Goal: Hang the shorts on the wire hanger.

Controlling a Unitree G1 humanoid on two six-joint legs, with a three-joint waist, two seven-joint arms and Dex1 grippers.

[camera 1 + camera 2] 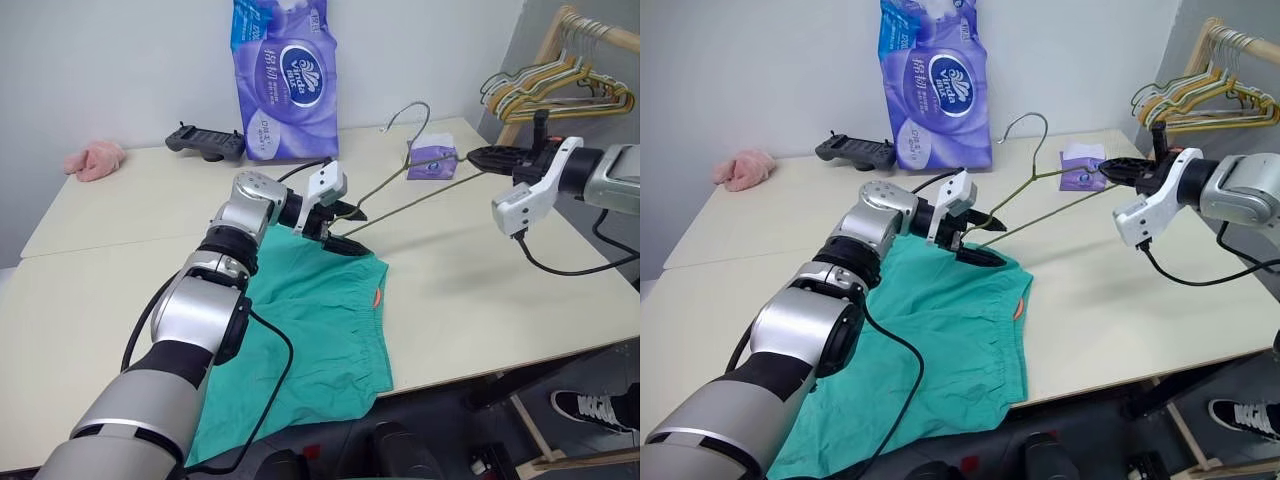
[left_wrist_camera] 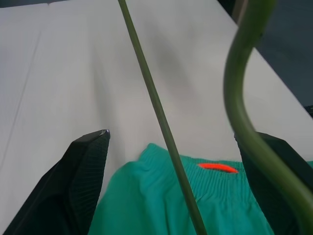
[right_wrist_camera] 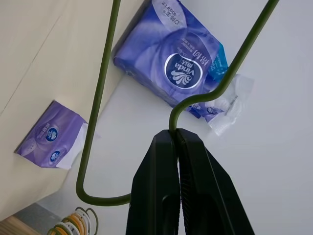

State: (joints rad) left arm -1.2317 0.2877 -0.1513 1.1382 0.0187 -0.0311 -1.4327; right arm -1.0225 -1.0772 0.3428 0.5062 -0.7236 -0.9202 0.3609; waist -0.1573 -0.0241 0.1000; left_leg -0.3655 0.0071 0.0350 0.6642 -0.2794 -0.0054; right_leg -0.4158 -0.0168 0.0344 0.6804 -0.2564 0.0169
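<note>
From the head we see our right hand (image 1: 478,155) clamped on the wire hanger (image 1: 405,190), lifted over the surface (image 1: 470,290). Our left hand (image 2: 171,161) is spread wide; its wrist view shows hanger wire between its fingers, above the shorts (image 1: 310,330) lying flat.

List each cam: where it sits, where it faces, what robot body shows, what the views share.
Left eye: on the head, looking forward and down at the table; both arms show.
Right eye: same head camera, same scene, slightly offset.
Left wrist: looks along its open fingers at the shorts with the wire hanger between.
Right wrist: looks along its shut fingers clamping the hanger wire, toward the tissue pack.
Shared: the hanger appears in all four views.
</note>
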